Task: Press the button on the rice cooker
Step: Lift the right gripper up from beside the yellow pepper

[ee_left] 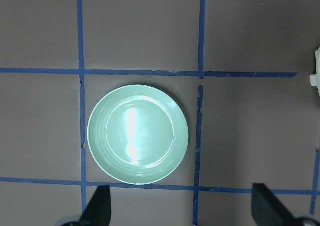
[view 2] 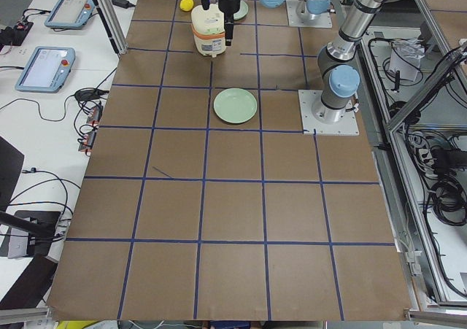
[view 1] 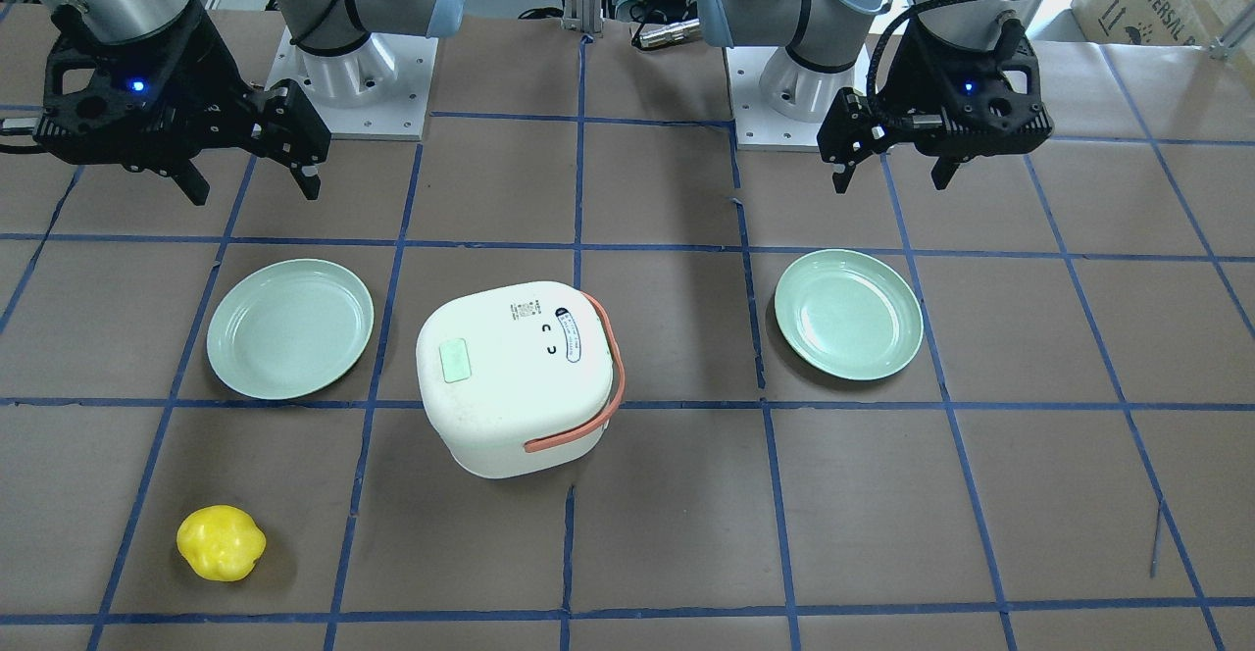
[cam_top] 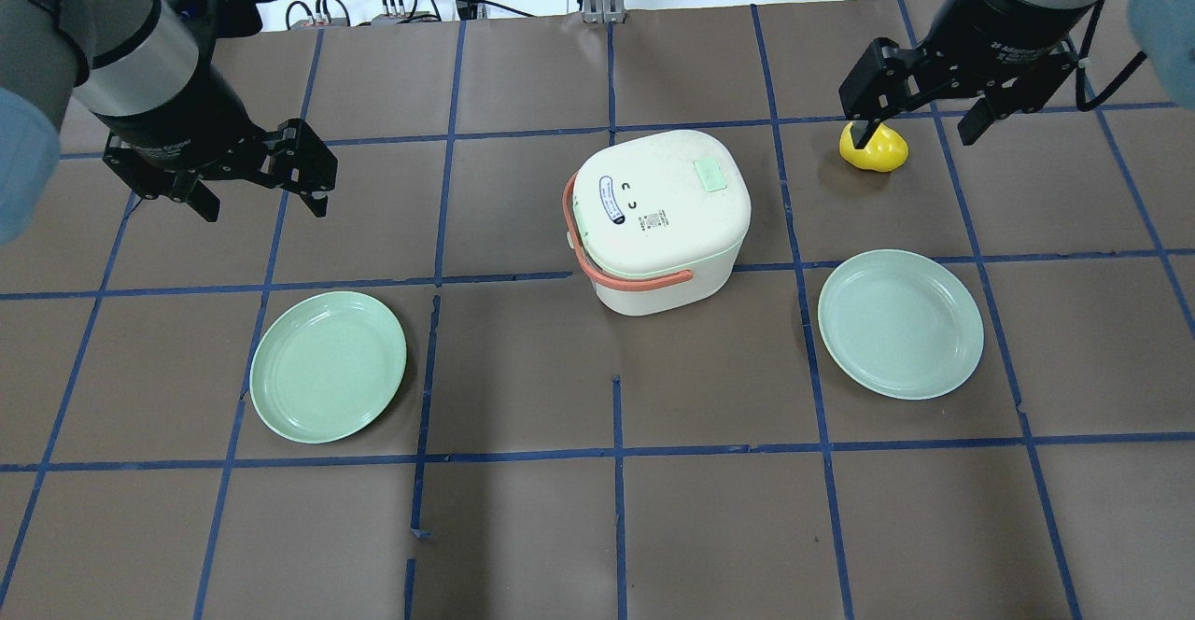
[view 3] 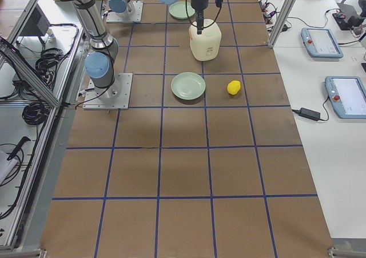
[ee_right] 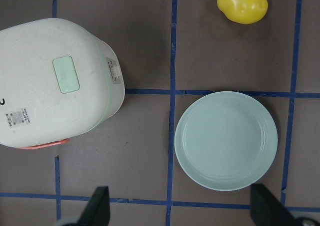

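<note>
A white rice cooker (view 1: pixel 515 376) with an orange handle stands in the middle of the table. Its pale green button (view 1: pixel 456 360) sits on the lid, and it also shows in the overhead view (cam_top: pixel 710 175) and the right wrist view (ee_right: pixel 66 74). My left gripper (cam_top: pixel 261 204) is open and empty, high above the table, well to the cooker's left. My right gripper (cam_top: pixel 920 130) is open and empty, high up to the cooker's right, above a plate. Neither gripper touches the cooker.
A pale green plate (cam_top: pixel 329 365) lies below my left gripper, and another plate (cam_top: pixel 901 323) lies right of the cooker. The yellow fruit (view 1: pixel 221 543) lies near the table's far side. Brown paper with a blue tape grid covers the table (cam_top: pixel 616 508).
</note>
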Motion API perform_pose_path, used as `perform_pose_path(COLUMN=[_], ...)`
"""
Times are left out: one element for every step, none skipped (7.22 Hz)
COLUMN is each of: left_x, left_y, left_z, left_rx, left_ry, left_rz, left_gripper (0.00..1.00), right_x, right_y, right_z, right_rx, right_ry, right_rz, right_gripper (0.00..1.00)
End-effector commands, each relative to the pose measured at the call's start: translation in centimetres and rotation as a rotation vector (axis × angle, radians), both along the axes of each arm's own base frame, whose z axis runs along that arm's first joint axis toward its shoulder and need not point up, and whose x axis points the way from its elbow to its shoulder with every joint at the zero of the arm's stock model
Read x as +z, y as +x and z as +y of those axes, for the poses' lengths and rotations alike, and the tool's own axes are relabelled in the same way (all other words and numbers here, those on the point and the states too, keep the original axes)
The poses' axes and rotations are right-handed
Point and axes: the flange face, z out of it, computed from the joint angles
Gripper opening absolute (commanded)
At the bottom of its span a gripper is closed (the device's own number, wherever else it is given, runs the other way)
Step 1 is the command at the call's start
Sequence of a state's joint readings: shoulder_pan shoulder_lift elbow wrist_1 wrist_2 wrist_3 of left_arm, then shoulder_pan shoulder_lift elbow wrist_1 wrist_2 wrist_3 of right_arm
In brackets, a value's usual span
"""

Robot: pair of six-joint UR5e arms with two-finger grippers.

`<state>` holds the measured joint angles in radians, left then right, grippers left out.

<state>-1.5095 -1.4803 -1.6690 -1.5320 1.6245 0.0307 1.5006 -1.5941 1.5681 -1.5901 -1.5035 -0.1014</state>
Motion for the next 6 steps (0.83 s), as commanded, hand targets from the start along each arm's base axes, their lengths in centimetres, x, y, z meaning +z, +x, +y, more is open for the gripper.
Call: perform_pose_path(left_x=[0.01, -0.01, 0.01, 0.01, 0.01, -0.01], left_y=[0.0, 0.0, 0.0, 0.0, 0.0, 0.0], left_z=[-0.01, 0.0, -0.01, -0.01, -0.01, 0.0], left_rx=[0.0, 0.0, 0.0, 0.0, 0.0, 0.0], left_ry=[-0.001, 0.0, -0.001, -0.001, -0.001, 0.0], left_rz=[0.0, 0.0, 0.0, 0.0, 0.0, 0.0], left_gripper=[1.0, 1.0, 1.0, 1.0, 1.0, 1.0], right_x=[0.01, 0.16, 0.18, 0.11, 0.04, 0.05], right_y=[-0.06, 0.01, 0.07, 0.1, 0.13, 0.13], right_z=[-0.02, -0.03, -0.05, -0.1, -0.09, -0.11], right_rx=[0.001, 0.002, 0.003, 0.003, 0.0, 0.003], right_ry=[0.0, -0.004, -0.005, -0.004, -0.003, -0.004], right_rz=[0.005, 0.005, -0.001, -0.004, -0.008, -0.007], right_gripper=[0.99, 0.99, 0.99, 0.73, 0.24, 0.05])
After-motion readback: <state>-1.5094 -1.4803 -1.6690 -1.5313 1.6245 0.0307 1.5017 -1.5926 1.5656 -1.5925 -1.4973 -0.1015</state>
